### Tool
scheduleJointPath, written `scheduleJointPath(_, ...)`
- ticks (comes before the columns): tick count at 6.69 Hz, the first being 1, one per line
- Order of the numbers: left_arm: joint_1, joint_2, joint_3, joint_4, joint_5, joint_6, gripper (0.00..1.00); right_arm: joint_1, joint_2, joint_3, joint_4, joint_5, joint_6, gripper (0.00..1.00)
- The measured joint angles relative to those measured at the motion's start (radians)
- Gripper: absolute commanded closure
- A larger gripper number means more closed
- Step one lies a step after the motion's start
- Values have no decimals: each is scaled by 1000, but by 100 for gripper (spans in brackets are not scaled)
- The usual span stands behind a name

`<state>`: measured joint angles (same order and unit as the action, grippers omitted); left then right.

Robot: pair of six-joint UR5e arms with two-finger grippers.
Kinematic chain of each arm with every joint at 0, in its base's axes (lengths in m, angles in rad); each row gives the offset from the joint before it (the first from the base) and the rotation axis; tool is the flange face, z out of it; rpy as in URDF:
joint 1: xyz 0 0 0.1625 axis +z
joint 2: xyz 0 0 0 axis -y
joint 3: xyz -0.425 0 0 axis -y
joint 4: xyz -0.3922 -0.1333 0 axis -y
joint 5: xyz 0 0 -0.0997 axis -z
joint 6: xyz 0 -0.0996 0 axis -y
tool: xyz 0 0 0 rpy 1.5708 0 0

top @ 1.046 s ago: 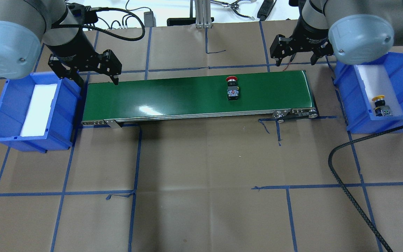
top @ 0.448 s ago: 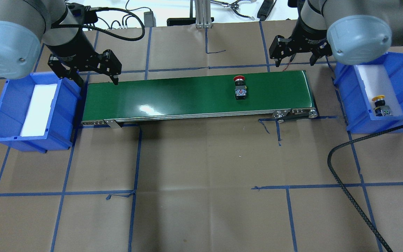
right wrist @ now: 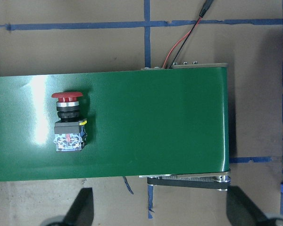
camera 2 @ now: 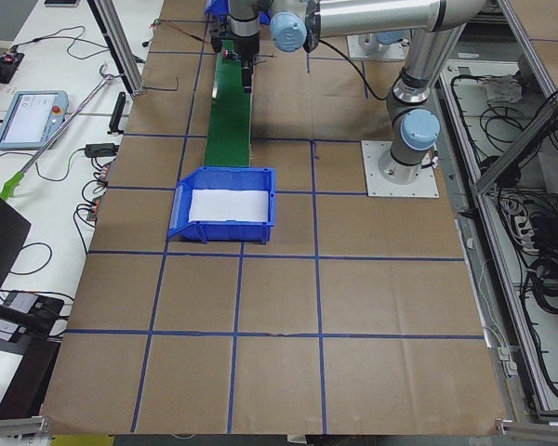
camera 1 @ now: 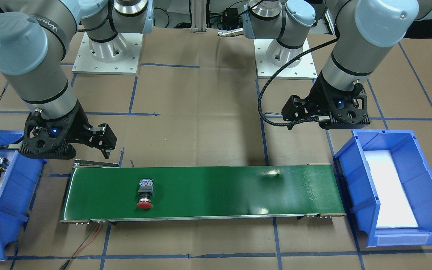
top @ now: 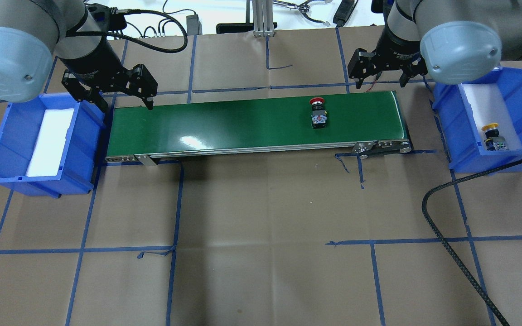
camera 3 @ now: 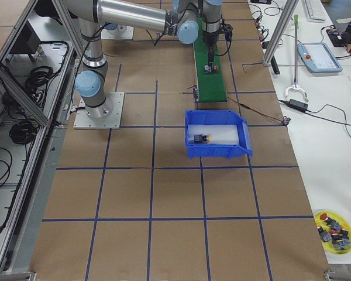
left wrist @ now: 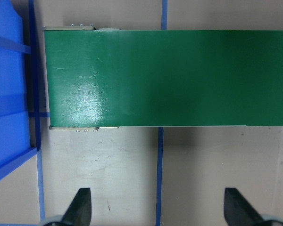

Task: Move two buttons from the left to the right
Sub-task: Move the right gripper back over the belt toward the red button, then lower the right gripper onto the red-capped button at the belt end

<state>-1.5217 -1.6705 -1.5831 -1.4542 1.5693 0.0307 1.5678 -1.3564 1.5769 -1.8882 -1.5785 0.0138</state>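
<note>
Red button (top: 318,113): lies on its side on the green belt (top: 243,122); over the last second I see it carried further toward the right end, which it has not reached
Yellow button (top: 492,135): in the right bin (top: 465,149), unmoved
Right gripper (top: 381,82): fingers spread, empty, beside the belt's far edge near that end
Left gripper (top: 127,107): fingers spread, empty, at the belt's left end
Meaning: I judge one button is delivered and the second is coming within reach for the pick

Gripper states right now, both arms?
Left gripper: open, holding nothing.
Right gripper: open, holding nothing.
</note>
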Motion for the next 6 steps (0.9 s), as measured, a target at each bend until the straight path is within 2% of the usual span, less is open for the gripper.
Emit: scheduleJointPath(6,0,0,0,0,0,0,0,0,109,-10,-18,2,0,0)
